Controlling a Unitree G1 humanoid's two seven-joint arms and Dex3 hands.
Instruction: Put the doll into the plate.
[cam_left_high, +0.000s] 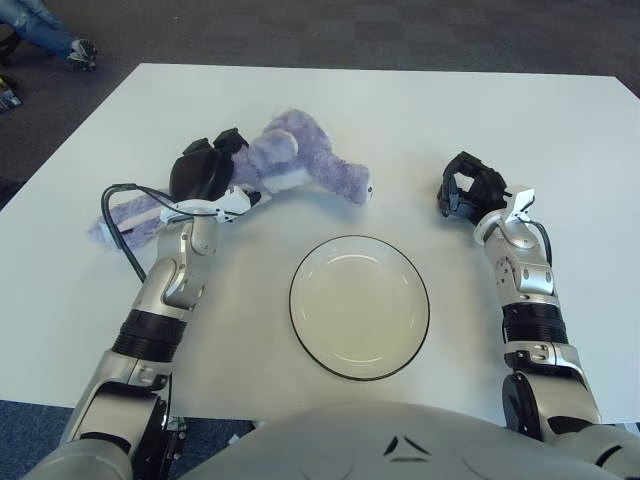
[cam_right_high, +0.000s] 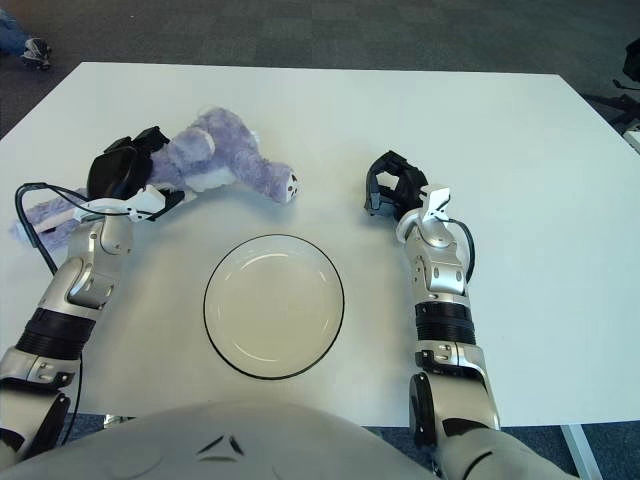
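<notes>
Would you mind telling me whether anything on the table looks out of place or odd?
Nothing stands out. The purple doll sprawls beyond the empty plate, gripped by the left hand; the right hand shows right of the plate.

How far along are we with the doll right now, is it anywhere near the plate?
Done: the left hand has closed on the purple doll, up and left of the plate. In hand: the doll is gripped, its tail end trailing on the table. Left: carry it over the plate, which holds nothing, and release. The right hand shows right of the plate, holding nothing.
</notes>
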